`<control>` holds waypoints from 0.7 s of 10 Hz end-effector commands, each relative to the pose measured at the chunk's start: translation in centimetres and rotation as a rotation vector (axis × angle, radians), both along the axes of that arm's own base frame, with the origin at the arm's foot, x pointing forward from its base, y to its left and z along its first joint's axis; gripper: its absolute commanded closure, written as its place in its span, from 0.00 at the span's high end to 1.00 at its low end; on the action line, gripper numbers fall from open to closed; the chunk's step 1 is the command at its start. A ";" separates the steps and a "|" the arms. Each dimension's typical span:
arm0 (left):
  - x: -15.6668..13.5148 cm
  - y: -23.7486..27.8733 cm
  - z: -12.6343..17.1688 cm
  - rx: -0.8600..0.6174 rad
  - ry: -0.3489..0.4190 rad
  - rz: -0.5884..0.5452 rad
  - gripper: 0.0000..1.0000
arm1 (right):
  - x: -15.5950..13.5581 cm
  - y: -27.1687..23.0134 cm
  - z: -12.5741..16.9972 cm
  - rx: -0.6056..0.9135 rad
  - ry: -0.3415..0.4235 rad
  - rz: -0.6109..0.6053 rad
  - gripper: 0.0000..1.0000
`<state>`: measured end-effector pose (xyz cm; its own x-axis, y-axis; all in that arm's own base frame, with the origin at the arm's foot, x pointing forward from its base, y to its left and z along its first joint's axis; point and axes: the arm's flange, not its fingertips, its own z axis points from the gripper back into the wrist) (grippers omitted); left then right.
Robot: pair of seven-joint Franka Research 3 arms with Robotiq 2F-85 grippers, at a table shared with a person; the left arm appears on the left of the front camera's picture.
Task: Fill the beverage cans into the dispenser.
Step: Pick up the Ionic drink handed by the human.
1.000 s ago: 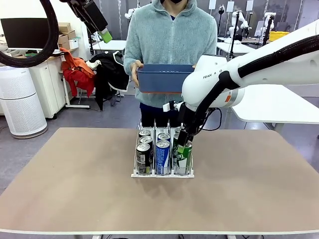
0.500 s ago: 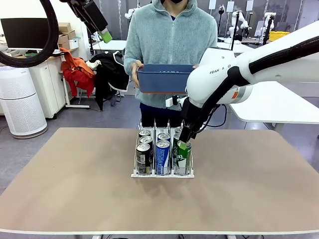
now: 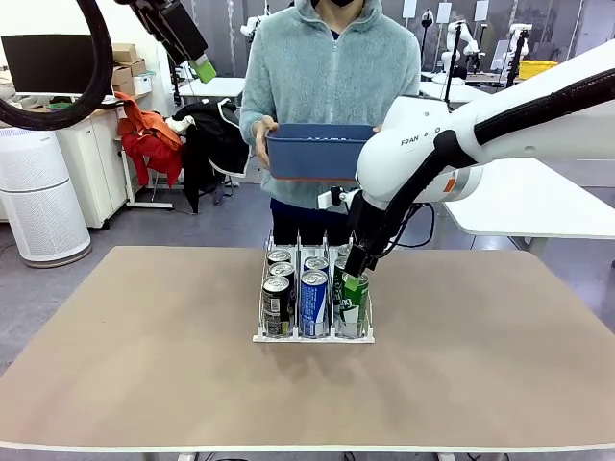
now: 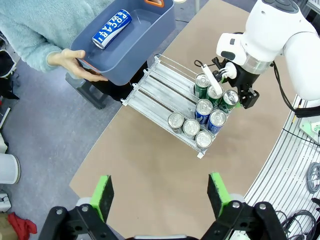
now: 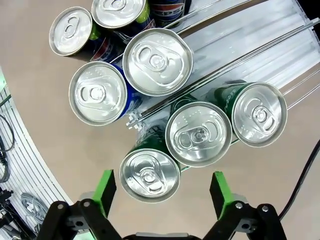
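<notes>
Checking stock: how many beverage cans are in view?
9. In the dispenser: three left-lane cans, two middle, three green right. One lies in the person's bin. None seems hidden.

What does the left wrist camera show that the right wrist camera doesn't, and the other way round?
Left wrist: a hand holding a blue bin with one can lying in it, the right arm over the dispenser, and the open left gripper. Right wrist: the open right gripper over the front green can. Both: upright cans in the dispenser on the table.
</notes>
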<state>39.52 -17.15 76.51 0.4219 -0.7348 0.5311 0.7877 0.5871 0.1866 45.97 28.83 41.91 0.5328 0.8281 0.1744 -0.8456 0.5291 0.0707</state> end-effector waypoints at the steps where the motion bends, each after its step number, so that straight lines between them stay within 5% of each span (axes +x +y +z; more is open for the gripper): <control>1: -0.1 0.2 0.0 -0.001 0.001 0.001 1.00 | -0.2 -0.5 1.8 0.055 -0.036 0.064 1.00; 7: -0.1 0.2 0.0 -0.001 0.001 0.001 1.00 | 1.0 -8.6 21.2 0.242 -0.267 0.135 1.00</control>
<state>39.53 -17.13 76.51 0.4222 -0.7346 0.5311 0.7874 0.5875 0.1867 47.34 21.08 61.76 0.3584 0.8160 0.4536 -0.9019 0.4281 -0.0574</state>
